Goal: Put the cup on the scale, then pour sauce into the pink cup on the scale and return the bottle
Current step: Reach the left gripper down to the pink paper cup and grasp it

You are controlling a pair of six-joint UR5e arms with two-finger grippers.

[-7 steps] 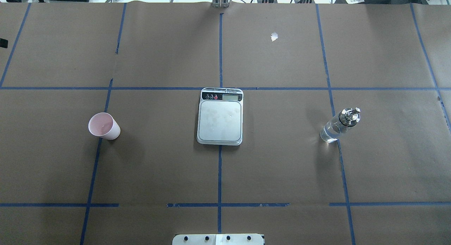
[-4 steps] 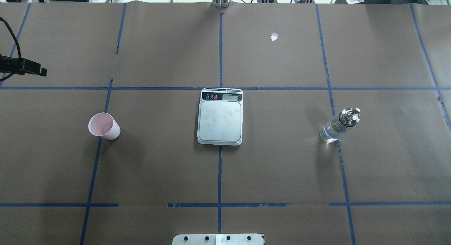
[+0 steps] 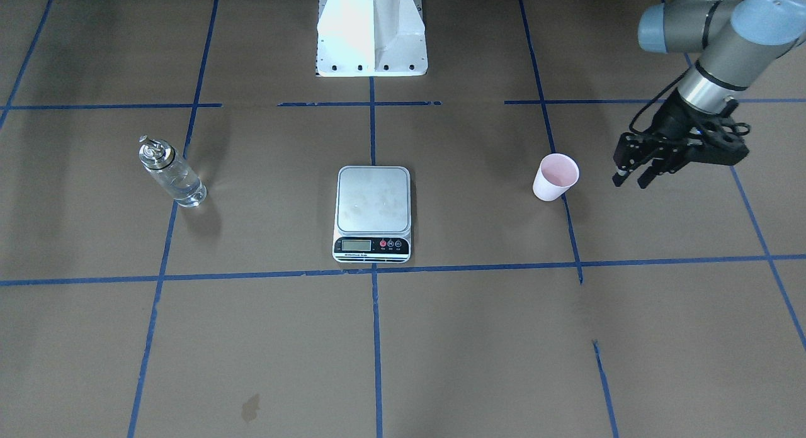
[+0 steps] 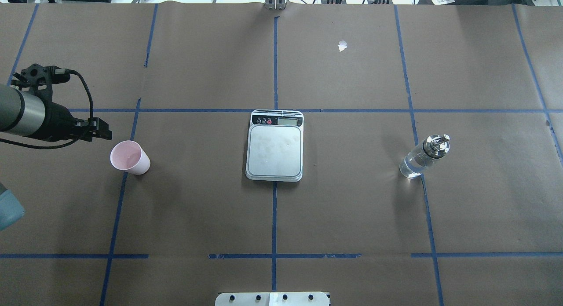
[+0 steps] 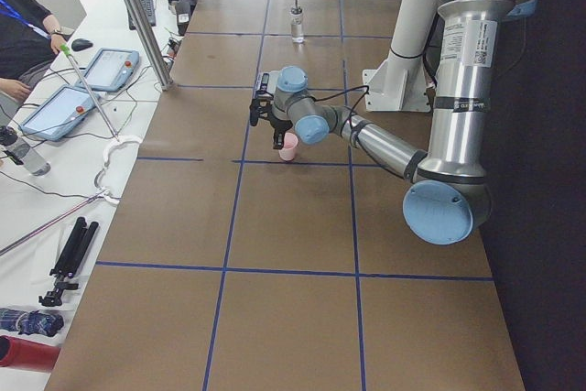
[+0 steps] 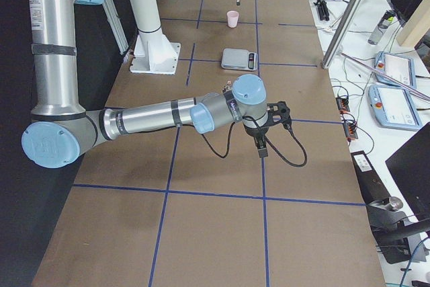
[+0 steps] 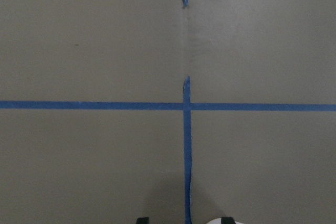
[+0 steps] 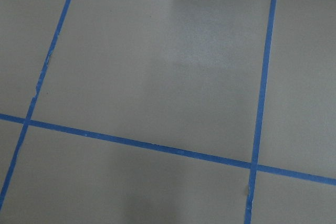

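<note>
The pale pink cup (image 4: 129,157) stands upright on the brown table, left of the scale (image 4: 275,150), whose steel platform is bare. My left gripper (image 4: 102,130) hovers just behind and to the left of the cup, open and holding nothing; in the front-facing view this gripper (image 3: 631,180) is right of the cup (image 3: 555,177). The glass bottle (image 4: 422,158) with clear sauce and a silver spout stands far right, untouched. My right gripper (image 6: 262,147) shows only in the exterior right view, over bare table near the end; I cannot tell whether it is open or shut.
Blue tape lines grid the brown paper. The robot's white base mount (image 3: 371,35) sits in front of the scale (image 3: 373,202). A small white scrap (image 4: 342,45) lies on the far side. Side benches with tablets (image 5: 110,69) and a person's arm flank the table.
My left arm has swung in from the left edge and come down toward the cup. Cup, scale and bottle have not moved.
</note>
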